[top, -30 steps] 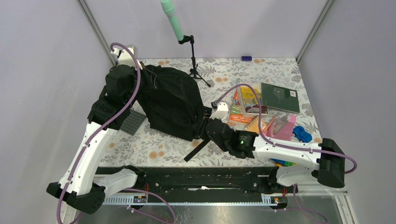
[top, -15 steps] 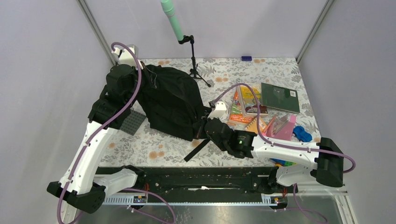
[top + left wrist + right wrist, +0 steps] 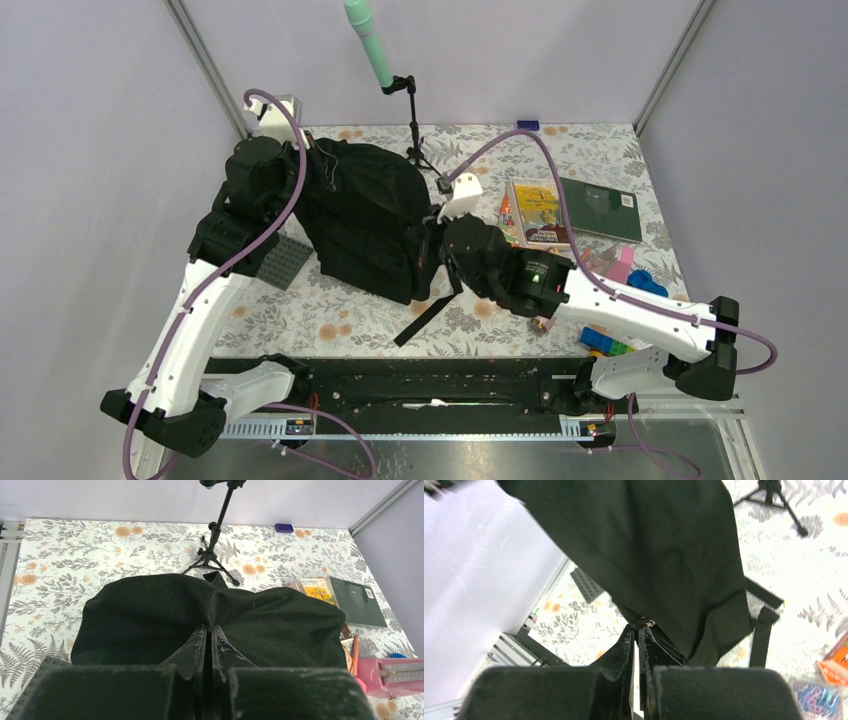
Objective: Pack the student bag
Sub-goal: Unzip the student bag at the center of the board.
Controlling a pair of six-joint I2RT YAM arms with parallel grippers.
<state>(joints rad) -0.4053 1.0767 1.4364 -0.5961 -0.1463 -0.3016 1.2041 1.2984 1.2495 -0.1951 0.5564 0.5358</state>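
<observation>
Left pincer point(image 3: 210, 630) grips the student bag point(image 3: 140, 615) at top edge; right pincer point(image 3: 638, 625) grips its side edge; table point(image 3: 330, 320) shows nearside.

The backpack point(image 3: 150, 615) is coarse, matt black woven cloth, nipped by the left gripper point(image 3: 209, 632), whose fingers point(image 3: 196, 647) are scuffed dull plastic; beyond them lies a smooth, glossy green book point(image 3: 357, 607).

The floral-patterned worktop point(image 3: 330, 320) carries the black student bag point(image 3: 365, 215) toward its left, with one strap trailing toward the near edge. A grey studded baseplate point(image 3: 282, 262) lies just beside the bag's left side. A tripod stand point(image 3: 418, 150) stands behind the bag, and a blue brick point(image 3: 528, 125) sits at the far edge. To the right lie a yellow book point(image 3: 538, 208), a dark green notebook point(image 3: 600, 208), a pink case point(image 3: 622, 262) and a blue toy car point(image 3: 650, 285).
</observation>
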